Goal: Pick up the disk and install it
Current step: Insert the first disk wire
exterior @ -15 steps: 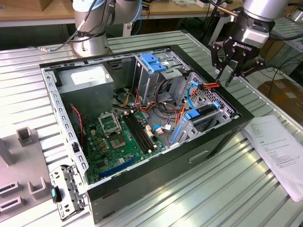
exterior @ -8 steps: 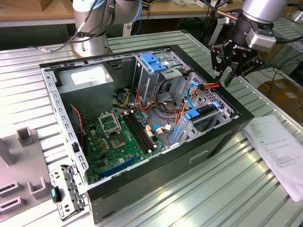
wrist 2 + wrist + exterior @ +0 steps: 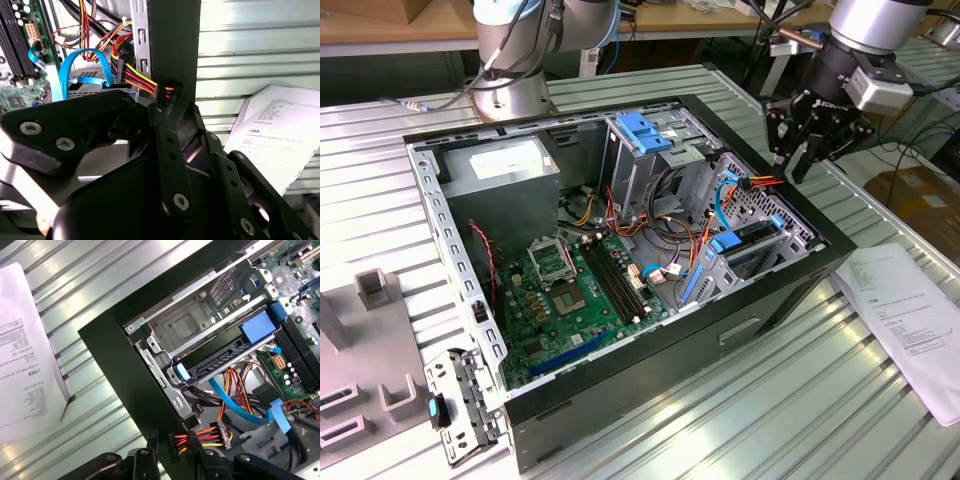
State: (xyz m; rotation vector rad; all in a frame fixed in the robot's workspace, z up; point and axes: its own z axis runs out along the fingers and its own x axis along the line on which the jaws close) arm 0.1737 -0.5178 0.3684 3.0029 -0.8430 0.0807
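Disk (image 3: 752, 243) first: I see it already seated edge-up in the lower bay of the open computer case (image 3: 790, 290), at the corner toward the exterior view's right, its blue rail (image 3: 728, 243) showing at the near end. In the first wrist view the disk (image 3: 225, 359) reads as a dark slab with a blue tab (image 3: 257, 325) on one end and another blue clip (image 3: 181, 372) on the other, sitting in the metal bay beside the motherboard (image 3: 300, 285).

My gripper (image 3: 808, 152) hangs above the case's rim on the exterior view's right, clear of the disk and holding nothing; its fingers (image 3: 802, 165) stand apart, pointing down toward the bundle of red, yellow and black power wires (image 3: 763, 183). In the second wrist view those wires (image 3: 137, 80) run to a connector just ahead of the finger links, with a blue data cable (image 3: 80, 62) looping beside them (I cannot tell whether anything there touches).

A printed paper sheet (image 3: 910, 320) lies on the slatted table (image 3: 740, 410) beside the case. The tall drive cage with its blue handle (image 3: 648, 132) stands upright further inside, near the grey power-supply box (image 3: 505, 170).
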